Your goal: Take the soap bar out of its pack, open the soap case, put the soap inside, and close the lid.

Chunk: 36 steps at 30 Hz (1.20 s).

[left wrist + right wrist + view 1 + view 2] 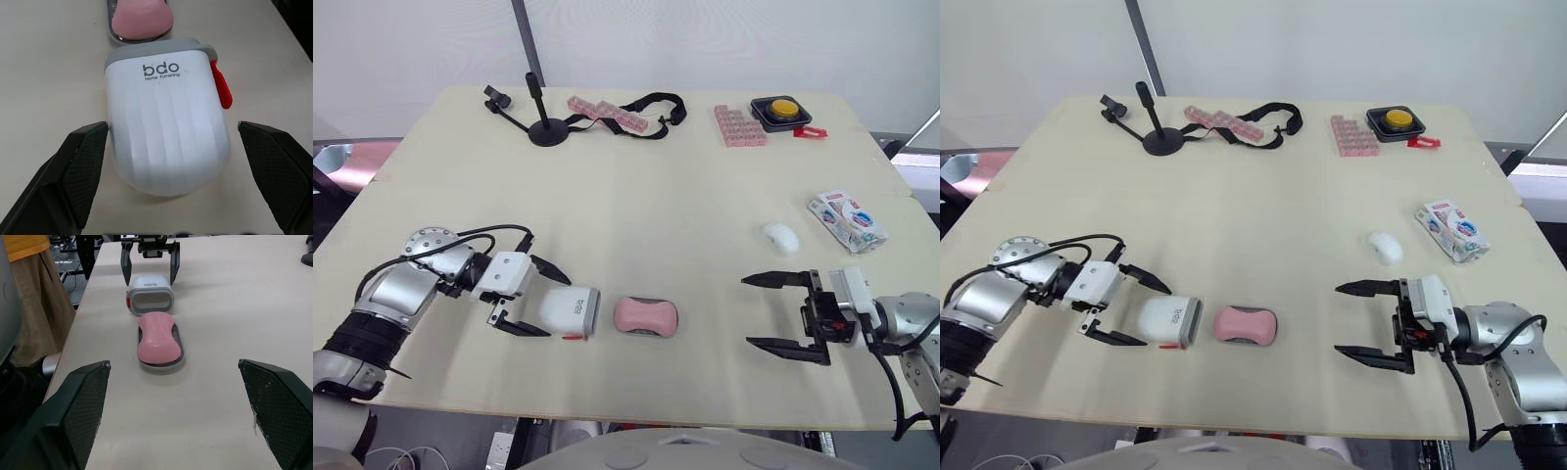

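**Case open, pink bar on tray, lid not yet closed**

Progress (my read): the pack [848,221] lies crumpled at the robot's right side of the table [656,196], well apart from the case, so the unpack step looks done. The case is open. Its white cover [166,127] lies on the table w/ the grey tray [180,346] out of it. A pink bar [644,315] sits on that tray and is prob. the soap, so the put-in step looks done too. One doubt: a white oval lump [780,237] lies near the pack, and I can't tell what it is. If that's the soap, loading is left as well. Either way the tray has to go back into the cover to close it.

Orientation: the cover's long axis runs L–R across the table, near the front edge. Its rounded closed end is toward the L end effector [558,307]. Its grey-rimmed mouth faces the robot's right, straight at the tray. The red tab is on the rim's near side. Tray + bar lie along the same line, just beside the mouth, w/ a slight gap.

End effectors: the L one is spread wide, w/ a finger on each side of the cover. One pad is at or nearly at its wall, but there's no grip. The R end effector [747,311] is also spread and holds nothing. It's well apart from the tray and points toward it.
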Tool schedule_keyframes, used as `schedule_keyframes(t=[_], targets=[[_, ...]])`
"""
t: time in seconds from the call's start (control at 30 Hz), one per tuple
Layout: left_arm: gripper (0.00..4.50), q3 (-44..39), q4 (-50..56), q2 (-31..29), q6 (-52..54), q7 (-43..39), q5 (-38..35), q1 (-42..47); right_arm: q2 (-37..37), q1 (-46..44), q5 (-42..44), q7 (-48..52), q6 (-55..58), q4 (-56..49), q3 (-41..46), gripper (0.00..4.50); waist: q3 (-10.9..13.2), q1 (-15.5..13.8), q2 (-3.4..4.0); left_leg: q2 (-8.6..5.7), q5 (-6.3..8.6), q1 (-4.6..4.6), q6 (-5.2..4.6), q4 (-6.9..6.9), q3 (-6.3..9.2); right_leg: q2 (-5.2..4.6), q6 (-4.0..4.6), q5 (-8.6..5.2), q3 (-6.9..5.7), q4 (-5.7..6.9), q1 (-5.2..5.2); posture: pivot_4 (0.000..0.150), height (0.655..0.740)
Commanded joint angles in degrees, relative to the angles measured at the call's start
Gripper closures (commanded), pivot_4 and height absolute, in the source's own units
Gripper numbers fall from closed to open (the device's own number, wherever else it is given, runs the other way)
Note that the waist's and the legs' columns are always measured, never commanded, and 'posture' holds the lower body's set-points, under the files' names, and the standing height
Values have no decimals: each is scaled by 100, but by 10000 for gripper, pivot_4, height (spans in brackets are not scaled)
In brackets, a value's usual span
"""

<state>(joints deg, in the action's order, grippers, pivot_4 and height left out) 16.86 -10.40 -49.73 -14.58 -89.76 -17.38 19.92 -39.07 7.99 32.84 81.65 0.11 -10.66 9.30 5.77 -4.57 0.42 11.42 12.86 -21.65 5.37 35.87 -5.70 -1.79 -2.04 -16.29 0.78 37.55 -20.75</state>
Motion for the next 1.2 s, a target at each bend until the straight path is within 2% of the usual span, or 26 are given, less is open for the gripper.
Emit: schedule_keyframes(t=[0.03,0.37,0.8,0.93,1.2], targets=[[0,-46,-35,115,-144,103,270,16,-102,-68,-23,-25,-74,-125,9,347,0,0,0,0,0,0,0,0,0,0,0,0,0,0,0,1500,7400],[0,-138,-64,306,-292,450,612,-161,-192,-202,31,-3,-16,-44,-8,347,0,-1,0,0,-1,0,2,0,1,0,-1,0,-1,-2,3,1500,7400],[0,-182,-142,396,-213,774,677,-109,-220,-174,19,27,-23,-37,-33,347,0,1,0,0,-1,0,2,0,1,0,-1,0,0,-2,3,1500,7400],[10427,-172,-148,460,-180,744,598,-82,-234,-173,22,11,-24,-38,-37,0,0,1,0,-1,-1,1,2,0,1,0,-1,0,0,-2,4,1500,7400],[10430,-177,-213,508,-287,776,647,-60,-260,-150,5,0,-14,-71,-61,0,0,1,0,-1,-2,1,3,0,1,0,-1,0,0,-2,4,1500,7400]])
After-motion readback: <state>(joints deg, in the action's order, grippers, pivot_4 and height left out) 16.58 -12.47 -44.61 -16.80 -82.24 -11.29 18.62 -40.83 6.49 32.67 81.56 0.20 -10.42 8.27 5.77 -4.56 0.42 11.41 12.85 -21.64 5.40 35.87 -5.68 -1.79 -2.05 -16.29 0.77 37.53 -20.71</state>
